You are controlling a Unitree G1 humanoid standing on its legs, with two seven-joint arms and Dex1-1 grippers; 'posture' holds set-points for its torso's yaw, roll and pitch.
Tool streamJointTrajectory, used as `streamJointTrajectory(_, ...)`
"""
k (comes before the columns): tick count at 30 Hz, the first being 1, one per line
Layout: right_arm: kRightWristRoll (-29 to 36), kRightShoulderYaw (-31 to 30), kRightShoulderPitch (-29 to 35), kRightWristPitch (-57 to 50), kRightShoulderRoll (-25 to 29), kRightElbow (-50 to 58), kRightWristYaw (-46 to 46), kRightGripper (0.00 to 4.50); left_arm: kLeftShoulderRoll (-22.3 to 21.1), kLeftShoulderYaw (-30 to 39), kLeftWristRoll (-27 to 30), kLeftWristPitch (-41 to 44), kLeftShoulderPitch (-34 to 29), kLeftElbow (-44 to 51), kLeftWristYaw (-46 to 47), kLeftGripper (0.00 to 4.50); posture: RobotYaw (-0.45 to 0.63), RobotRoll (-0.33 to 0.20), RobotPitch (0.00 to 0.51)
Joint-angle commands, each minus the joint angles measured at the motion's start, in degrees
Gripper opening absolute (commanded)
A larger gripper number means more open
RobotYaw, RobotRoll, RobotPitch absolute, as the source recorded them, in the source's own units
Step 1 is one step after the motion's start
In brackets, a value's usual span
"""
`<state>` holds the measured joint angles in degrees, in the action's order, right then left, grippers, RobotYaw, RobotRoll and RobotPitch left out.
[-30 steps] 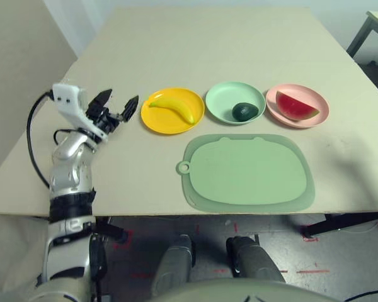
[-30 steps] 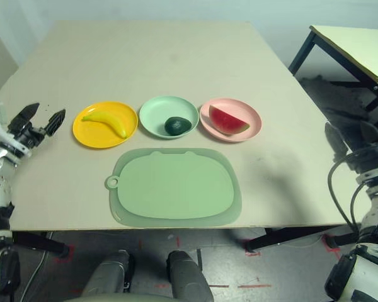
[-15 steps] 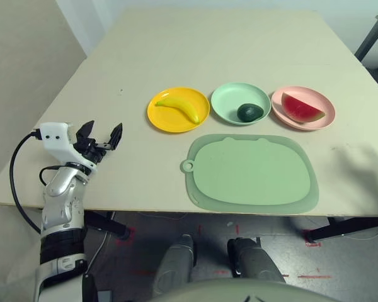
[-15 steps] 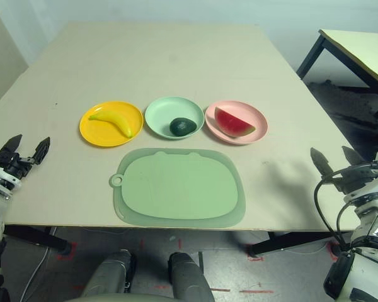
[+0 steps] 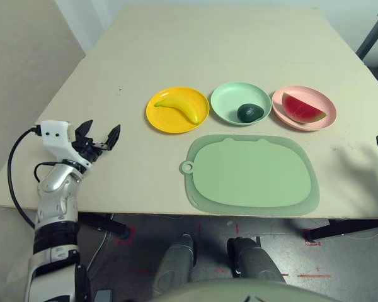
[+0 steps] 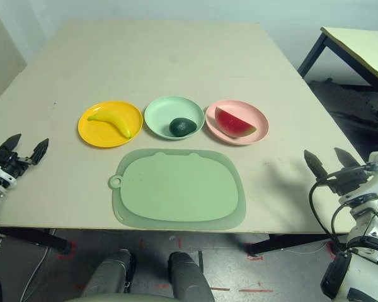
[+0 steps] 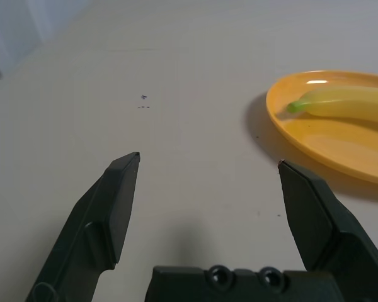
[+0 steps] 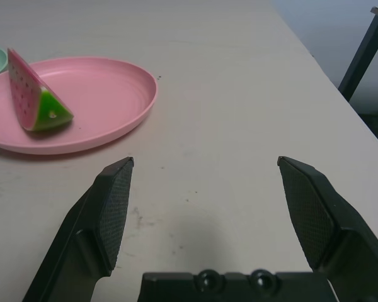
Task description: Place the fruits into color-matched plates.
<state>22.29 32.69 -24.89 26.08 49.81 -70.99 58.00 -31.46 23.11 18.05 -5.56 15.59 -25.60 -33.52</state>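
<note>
Three plates stand in a row at mid-table. The yellow banana lies in the yellow-orange plate. In the mint green plate rests the dark green avocado. The pale pink plate holds the red watermelon wedge. My left gripper hovers open and empty near the table's left edge, left of the yellow-orange plate. At the table's right edge my right gripper is open and empty, just near of the pink plate and its wedge.
A large green cutting board lies in front of the plates, near the table's front edge. Another table stands off to the right. The far half of the tabletop is bare.
The left arm has drawn back from beside the yellow-orange plate toward the table's left front edge. The right gripper has come down at the right edge. The camera also shifted.
</note>
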Motion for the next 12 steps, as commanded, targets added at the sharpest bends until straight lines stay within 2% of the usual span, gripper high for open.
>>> streamJointTrajectory(1,0.2,0.3,1.1,0.5,0.1,-0.2,0.9,4.50,-0.7,-1.1,-0.8,-0.7,0.7,-1.7,-0.6,4.48,0.03,0.000,0.155)
streamJointTrajectory(12,0.2,0.2,0.6,0.5,-1.0,-0.1,0.9,4.50,-1.1,-2.3,-0.5,-0.6,2.4,-0.9,-1.7,4.48,0.03,0.000,0.139)
